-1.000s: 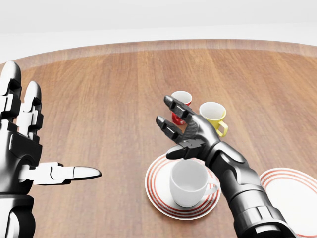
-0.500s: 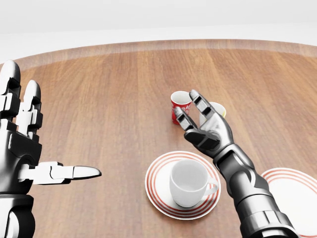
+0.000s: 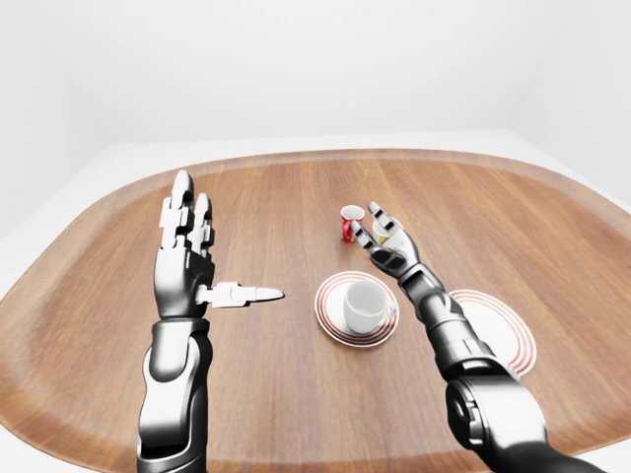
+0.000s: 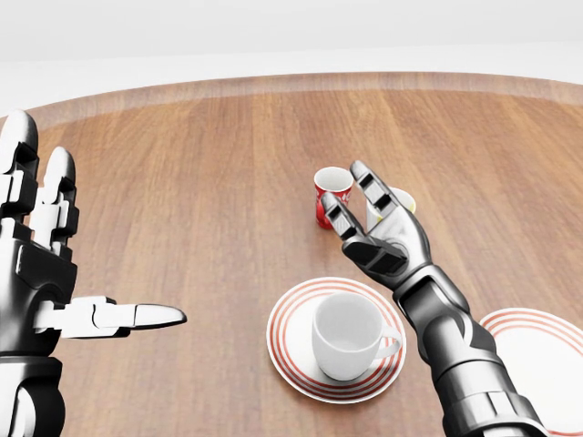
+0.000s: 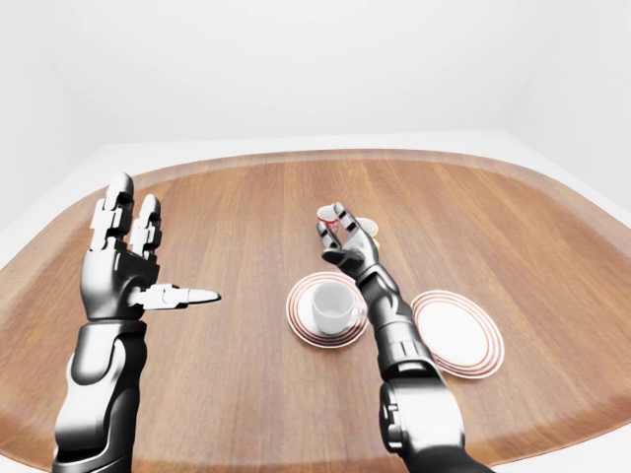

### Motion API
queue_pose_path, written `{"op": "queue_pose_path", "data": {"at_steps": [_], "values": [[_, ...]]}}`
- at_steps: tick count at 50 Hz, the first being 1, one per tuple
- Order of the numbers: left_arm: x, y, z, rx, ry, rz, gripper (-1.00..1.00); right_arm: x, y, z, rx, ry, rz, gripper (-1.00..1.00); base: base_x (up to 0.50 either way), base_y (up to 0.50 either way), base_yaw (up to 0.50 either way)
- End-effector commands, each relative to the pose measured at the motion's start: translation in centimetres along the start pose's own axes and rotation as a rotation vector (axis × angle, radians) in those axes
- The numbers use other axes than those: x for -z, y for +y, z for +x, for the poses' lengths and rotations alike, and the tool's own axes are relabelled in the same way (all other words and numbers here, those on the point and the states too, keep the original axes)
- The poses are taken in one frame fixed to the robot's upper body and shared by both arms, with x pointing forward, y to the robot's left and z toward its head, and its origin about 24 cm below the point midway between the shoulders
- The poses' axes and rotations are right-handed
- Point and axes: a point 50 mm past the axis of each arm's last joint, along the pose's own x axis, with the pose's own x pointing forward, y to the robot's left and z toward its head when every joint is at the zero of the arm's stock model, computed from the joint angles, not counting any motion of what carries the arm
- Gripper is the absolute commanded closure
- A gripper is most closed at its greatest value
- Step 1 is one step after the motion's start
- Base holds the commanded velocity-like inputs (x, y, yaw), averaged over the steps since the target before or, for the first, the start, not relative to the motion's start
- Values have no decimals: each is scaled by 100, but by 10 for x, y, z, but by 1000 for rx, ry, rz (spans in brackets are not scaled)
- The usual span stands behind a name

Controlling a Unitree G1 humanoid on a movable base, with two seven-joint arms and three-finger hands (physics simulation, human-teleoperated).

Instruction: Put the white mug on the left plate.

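White mug (image 4: 346, 335) on left plate (image 4: 290, 350), wood table (image 3: 276, 197), white rm.

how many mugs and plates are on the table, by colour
white mug: 1
red mug: 1
yellow mug: 1, mostly hidden behind the right robot hand
red-ringed white plates: 2, left plate under the white mug, right plate bare
total: 5

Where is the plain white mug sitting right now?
In the head view the white ceramic mug stands upright on the left red-ringed white plate, low and right of centre, just below the robot's open right hand and the small red cup.
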Motion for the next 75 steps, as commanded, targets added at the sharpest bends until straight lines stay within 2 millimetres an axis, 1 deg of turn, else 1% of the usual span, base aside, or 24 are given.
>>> {"op": "queue_pose_path", "data": {"at_steps": [1,30,50,52,53,55,56,57,60,61,66,71,75], "values": [[0,0,0,-1,-2,0,-100,-1,2,-1,-12,-11,-3,-100,0,0,0],[0,0,0,1,1,0,-100,0,5,-1,-28,-9,-22,-100,0,0,0],[-1,0,0,2,-3,-1,-100,-6,8,-1,-37,-39,-29,-100,0,0,0],[-1,-1,0,2,-3,-1,-100,-17,16,-5,-45,-124,-3,-100,0,0,0],[-1,-1,0,2,-4,-1,-100,-29,26,-12,-51,-221,25,-100,0,0,0],[0,-1,-1,3,2,-1,-100,-41,37,-23,-31,-325,99,-100,0,0,0],[0,-1,-1,4,1,-3,-100,-43,39,-26,-19,-349,139,-100,0,0,0],[-1,-2,-1,5,-3,-3,-100,-42,44,-32,-11,-361,143,-100,0,0,0],[-2,0,0,2,-8,-4,-100,-44,49,-44,4,-400,233,-100,0,0,0],[-2,0,0,1,-9,-4,-100,-45,54,-50,-7,-409,227,-100,0,0,0],[-2,-2,-1,5,-8,-6,-100,-54,56,-62,6,-445,281,-100,0,0,0],[-2,-2,-1,5,-6,-4,-100,-55,56,-70,12,-452,293,-100,0,0,0],[-2,-2,-1,6,-7,-4,-100,-50,57,-74,8,-446,280,-100,0,0,0]]}}
